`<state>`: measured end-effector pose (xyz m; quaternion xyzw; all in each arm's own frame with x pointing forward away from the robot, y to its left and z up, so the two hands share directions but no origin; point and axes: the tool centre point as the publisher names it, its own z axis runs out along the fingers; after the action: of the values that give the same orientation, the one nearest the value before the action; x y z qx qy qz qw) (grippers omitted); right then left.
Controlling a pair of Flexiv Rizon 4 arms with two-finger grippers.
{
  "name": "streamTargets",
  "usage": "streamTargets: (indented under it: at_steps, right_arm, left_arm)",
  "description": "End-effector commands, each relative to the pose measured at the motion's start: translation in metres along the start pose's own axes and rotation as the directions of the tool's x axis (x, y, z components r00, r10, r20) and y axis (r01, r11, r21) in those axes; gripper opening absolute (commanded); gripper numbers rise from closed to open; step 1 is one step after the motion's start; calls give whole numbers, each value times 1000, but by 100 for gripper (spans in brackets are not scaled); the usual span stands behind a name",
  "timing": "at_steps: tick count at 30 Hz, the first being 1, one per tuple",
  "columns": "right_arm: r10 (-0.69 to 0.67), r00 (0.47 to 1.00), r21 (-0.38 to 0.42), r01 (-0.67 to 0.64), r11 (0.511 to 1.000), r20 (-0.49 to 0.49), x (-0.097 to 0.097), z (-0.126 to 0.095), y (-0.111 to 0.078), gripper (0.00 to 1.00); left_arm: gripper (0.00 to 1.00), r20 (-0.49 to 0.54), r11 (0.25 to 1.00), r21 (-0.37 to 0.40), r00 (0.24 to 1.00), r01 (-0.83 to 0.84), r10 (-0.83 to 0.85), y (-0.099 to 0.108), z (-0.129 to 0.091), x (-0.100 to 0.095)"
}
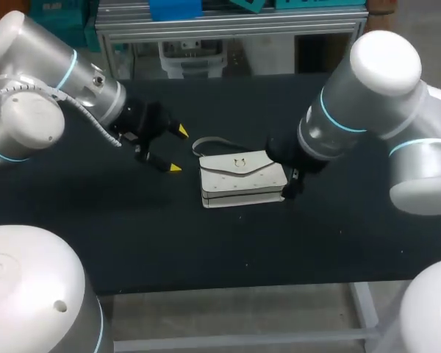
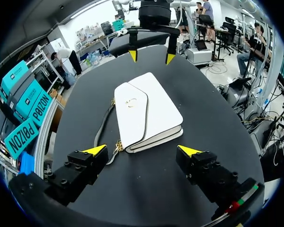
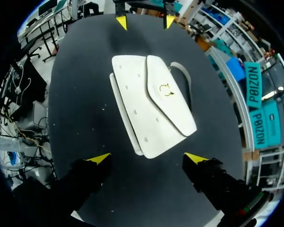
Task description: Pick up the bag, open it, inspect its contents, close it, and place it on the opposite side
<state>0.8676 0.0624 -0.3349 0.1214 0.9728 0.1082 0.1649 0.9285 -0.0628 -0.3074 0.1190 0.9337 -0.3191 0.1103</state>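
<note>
step: pick up bag | bag [image 1: 242, 179]: flat, flap shut, mid-desk [image 1: 132, 235] | left gripper [image 1: 178, 150]: released, just left of it | right gripper [image 3: 147, 158]: released, at its right end | advice: pinch the body squarely, clear of the strap [image 2: 103, 126], lift level

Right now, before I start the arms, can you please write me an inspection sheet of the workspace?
Surface: black table, bare around the job's thing.
Job's things: white bag lying flat, flap shut, its strap curled beside it.
Clutter: nothing seen.
Claws: left claw open, short of the bag; right claw open at the bag's other end; neither holds it.
Cables: ribbed white cable along the left arm; nothing seen on the table.
Surroundings: nothing seen reaching over the table.
</note>
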Motion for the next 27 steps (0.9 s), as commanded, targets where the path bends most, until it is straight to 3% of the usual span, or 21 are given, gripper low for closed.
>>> streamTargets:
  at_steps: [1,5,14,18,23,27]
  right_arm:
    - [-64,996,-2,65,998,56,2,1,5,100]
    - [-211,966,-12,215,976,148,0,11,9,100]
    - [-393,897,5,400,916,200,2,29,15,100]
    - [-429,878,11,437,899,214,4,35,20,84]
    - [-437,872,23,443,896,221,-1,40,23,80]
    - [-430,873,22,437,899,230,-8,45,22,62]
  left_arm:
    - [100,-8,999,28,999,-35,35,0,8,0]
    - [100,-4,995,57,997,-80,81,1,17,-2]
    - [100,-22,985,88,988,-149,151,-6,28,-6]
    - [100,-40,984,82,986,-156,159,-10,33,-8]
    - [100,-62,983,87,983,-165,170,-13,37,-8]
    - [100,-74,981,86,981,-172,179,-13,40,-7]
